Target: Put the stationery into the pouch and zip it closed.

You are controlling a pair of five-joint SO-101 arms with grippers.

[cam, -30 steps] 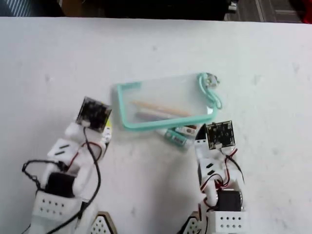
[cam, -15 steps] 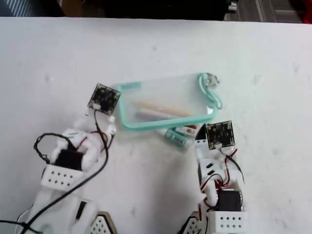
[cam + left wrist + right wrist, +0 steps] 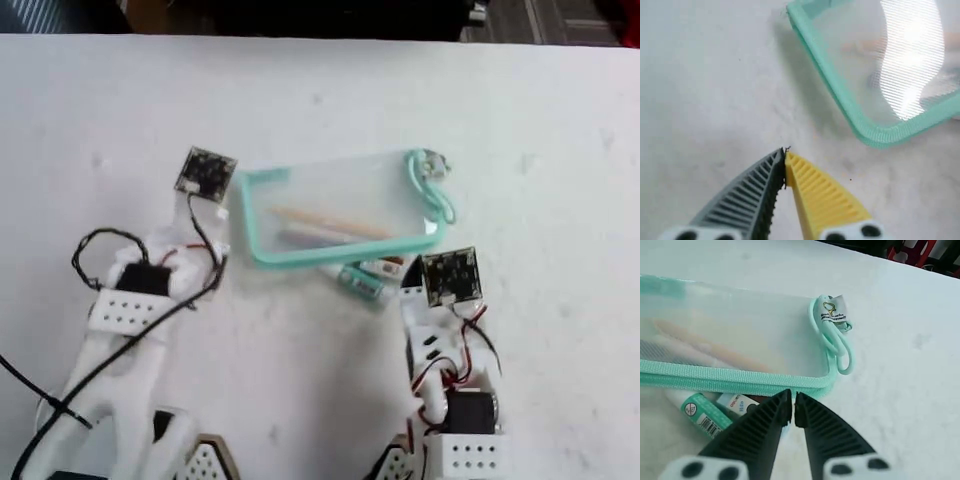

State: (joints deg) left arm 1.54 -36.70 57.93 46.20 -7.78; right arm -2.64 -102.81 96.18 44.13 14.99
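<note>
The pouch point(image 3: 340, 205) lay mid-frame. The left gripper point(image 3: 784, 150) was closed and empty, the right gripper point(image 3: 793, 396) closed at its lower edge, possibly pinching it.

White table point(image 3: 300, 100), seen from above. Translucent pouch point(image 3: 252, 238) w/ teal edging lies flat near ctr, long side running across the table. Inside it: pencil point(image 3: 330, 222) and purplish item point(image 3: 305, 238), both lengthwise. Teal cord loop point(image 3: 436, 198) + small tag point(image 3: 436, 164) at pouch's right end. Outside, just beside the near edge: teal-labelled tube point(image 3: 360, 284) and white tube point(image 3: 384, 267), side by side. L arm point(image 3: 130, 300): its wrist board point(image 3: 205, 172) sits just beside pouch's left end. R arm point(image 3: 445, 390): its wrist board point(image 3: 452, 276) sits next to the tubes, near pouch's right near corner.
</note>
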